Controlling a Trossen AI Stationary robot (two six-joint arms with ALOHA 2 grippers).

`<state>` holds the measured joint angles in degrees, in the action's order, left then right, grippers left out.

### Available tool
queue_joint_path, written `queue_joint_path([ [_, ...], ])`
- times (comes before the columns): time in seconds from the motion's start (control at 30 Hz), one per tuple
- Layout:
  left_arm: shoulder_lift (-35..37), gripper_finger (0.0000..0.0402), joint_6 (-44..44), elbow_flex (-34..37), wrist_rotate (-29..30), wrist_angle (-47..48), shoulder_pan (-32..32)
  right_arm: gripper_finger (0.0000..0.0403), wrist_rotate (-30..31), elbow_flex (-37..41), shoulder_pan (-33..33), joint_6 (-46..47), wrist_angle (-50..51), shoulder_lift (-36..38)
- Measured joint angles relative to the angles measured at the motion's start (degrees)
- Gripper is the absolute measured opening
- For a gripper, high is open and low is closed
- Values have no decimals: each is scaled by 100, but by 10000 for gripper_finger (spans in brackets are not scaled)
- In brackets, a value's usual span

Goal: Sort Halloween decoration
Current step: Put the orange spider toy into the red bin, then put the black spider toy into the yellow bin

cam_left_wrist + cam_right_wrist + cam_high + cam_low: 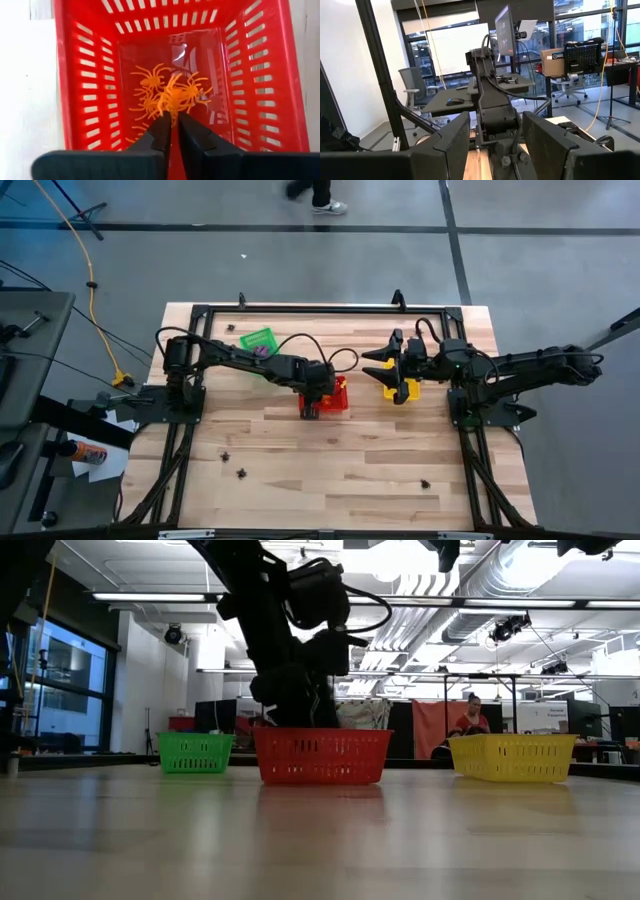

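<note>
Orange plastic spiders (167, 95) lie heaped on the floor of the red basket (82, 75), which stands near the middle of the table (380, 460). The left gripper (173, 122) hangs just above that heap, its fingers parted by only a narrow slit, with one orange spider at their tips (whether pinched or merely touching, I cannot tell). A few dark trinkets (240, 473) sit apart toward the table's near edge. The right gripper (385, 366) waits with fingers partly open and empty, over the yellow basket (398, 390); the green basket (258, 340) stands toward the far left corner.
</note>
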<state>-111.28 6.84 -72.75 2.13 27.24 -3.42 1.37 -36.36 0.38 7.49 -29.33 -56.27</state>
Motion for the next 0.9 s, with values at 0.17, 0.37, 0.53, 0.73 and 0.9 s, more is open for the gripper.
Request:
queue_joint_path([
  [0.17,2,59,82,0,-2,-4,0,176,0,0,-2,6,13,0],
  [0.37,55,132,36,0,7,22,0,176,0,0,-2,9,14,0],
  [0.53,346,192,124,-222,464,443,-14,176,-2,0,-2,0,4,0],
  [0.73,1215,237,188,-602,1454,1226,-294,176,-4,0,-2,-3,-50,-2],
  [0.9,2446,243,-977,-418,1261,1027,-625,176,-4,0,-2,-3,-44,-2],
])
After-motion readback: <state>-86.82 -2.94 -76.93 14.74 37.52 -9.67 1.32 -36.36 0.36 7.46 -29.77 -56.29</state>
